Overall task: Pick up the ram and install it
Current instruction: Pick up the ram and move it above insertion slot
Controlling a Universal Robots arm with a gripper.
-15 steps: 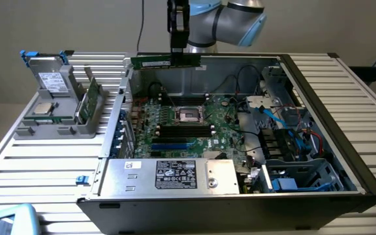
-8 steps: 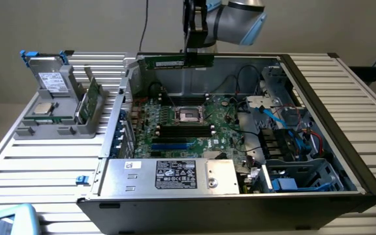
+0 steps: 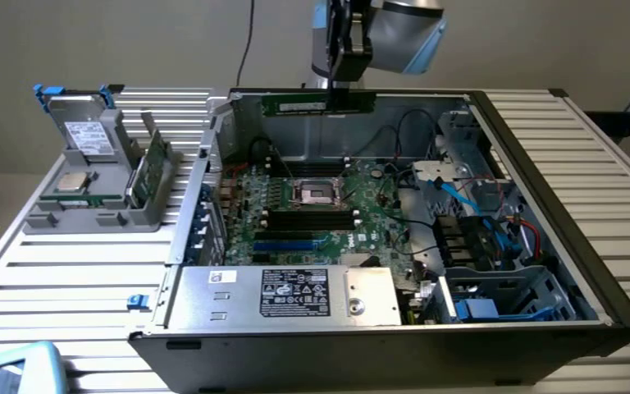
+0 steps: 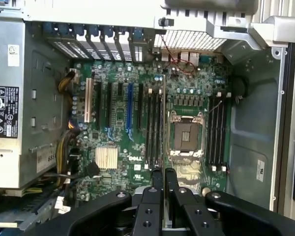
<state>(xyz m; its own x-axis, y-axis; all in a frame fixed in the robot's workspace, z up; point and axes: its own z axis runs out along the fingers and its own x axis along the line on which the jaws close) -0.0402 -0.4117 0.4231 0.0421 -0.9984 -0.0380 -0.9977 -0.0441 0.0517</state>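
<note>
My gripper (image 3: 348,97) hangs above the open computer case, over its back part, shut on the ram (image 3: 321,104). The ram is a long green stick held level by its top edge. In the wrist view the ram (image 4: 163,123) shows edge-on as a thin strip running out from between the black fingers (image 4: 158,179). Below it lies the green motherboard (image 4: 118,103), and the strip lines up with the black slots (image 4: 150,123) beside the empty processor socket (image 4: 185,135). Four black slots (image 3: 309,218) lie in front of the socket (image 3: 317,193) in the exterior view.
A grey holder (image 3: 91,215) on the slatted table at the exterior view's left carries a boxy drive (image 3: 83,135), a small square chip (image 3: 72,182) and another green board (image 3: 157,168). The power supply (image 3: 282,295), drive cage (image 3: 501,295) and cables (image 3: 458,201) crowd the case.
</note>
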